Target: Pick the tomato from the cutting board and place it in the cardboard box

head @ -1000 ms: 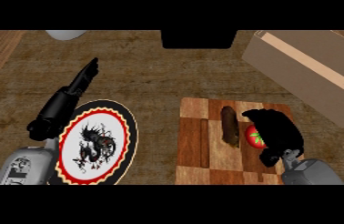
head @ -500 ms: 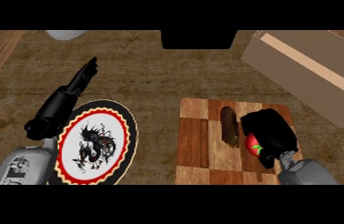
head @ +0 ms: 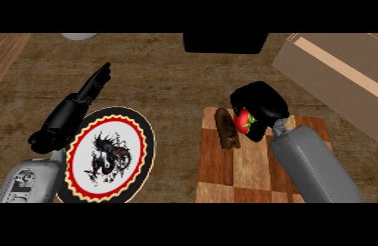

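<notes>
Head view: your right hand (head: 260, 106) is curled round the tomato (head: 243, 120), over the far end of the cutting board (head: 251, 165). Only a red patch with a green stalk end shows under the fingers.
Tomato's place: it is in the right hand, just beside a brown oblong thing (head: 227, 130) that lies on the board. You cannot tell whether it is clear of the wood.
Step in hand: you are carrying it to the cardboard box (head: 332, 65), which stands at the far right, apart from the board.
How to do it well: raise the tomato first so it clears the box's near wall, then travel away and to the right. Keep your fingers wrapped until it is over the box, and don't brush the brown thing.
Left hand (head: 74, 109): its fingers are straight and it rests at the plate's far edge, so leave it there.
Materials: the tomato is round and smooth, so it will likely roll. The board is flat, chequered wood, and the box is plain tan card with straight walls. The plate (head: 134, 136) is round and white, with a red toothed rim and a dark figure. The worktop (head: 170, 85) is brown, grained wood.
</notes>
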Robot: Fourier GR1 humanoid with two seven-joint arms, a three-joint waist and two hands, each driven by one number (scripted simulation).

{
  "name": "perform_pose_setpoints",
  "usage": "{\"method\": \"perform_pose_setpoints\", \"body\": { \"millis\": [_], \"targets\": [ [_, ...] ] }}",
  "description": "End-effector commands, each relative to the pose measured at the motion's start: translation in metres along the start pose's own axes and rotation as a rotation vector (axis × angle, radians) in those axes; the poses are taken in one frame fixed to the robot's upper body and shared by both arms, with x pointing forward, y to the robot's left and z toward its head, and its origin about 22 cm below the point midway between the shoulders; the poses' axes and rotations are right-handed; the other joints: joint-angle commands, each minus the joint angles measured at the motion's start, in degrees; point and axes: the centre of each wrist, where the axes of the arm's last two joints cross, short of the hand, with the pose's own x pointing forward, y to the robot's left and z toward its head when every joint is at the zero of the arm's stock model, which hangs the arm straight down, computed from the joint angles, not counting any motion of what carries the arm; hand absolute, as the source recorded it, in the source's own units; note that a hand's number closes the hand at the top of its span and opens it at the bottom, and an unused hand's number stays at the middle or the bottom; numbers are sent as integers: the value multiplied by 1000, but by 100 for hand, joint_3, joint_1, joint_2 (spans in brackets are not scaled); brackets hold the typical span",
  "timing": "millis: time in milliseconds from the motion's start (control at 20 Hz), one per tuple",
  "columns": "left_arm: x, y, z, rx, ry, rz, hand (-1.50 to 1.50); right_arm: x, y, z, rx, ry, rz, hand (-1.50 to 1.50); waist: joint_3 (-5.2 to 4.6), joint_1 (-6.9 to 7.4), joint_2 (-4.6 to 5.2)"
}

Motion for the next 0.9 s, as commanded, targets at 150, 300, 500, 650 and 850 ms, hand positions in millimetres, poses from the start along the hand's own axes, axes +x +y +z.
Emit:
{"method": "perform_pose_setpoints", "body": {
  "millis": [150,300,500,650,850],
  "targets": [
    [-10,1,7,15,29,-13,0,1,-51,-30,-209,-129,66,150,4,-117,-27],
    [0,2,-2,22,35,12,0,28,-89,-20,-307,-145,68,150,3,-196,-57],
    [1,18,12,21,32,-9,0,24,-107,-4,-420,-7,-34,150,4,-198,-78],
    [-7,6,0,33,29,-6,0,8,-130,-2,-538,142,-152,150,2,-257,-51],
    [-3,5,8,20,20,-6,0,-29,-167,9,-622,288,-205,150,4,-160,-50]
  ]
}}
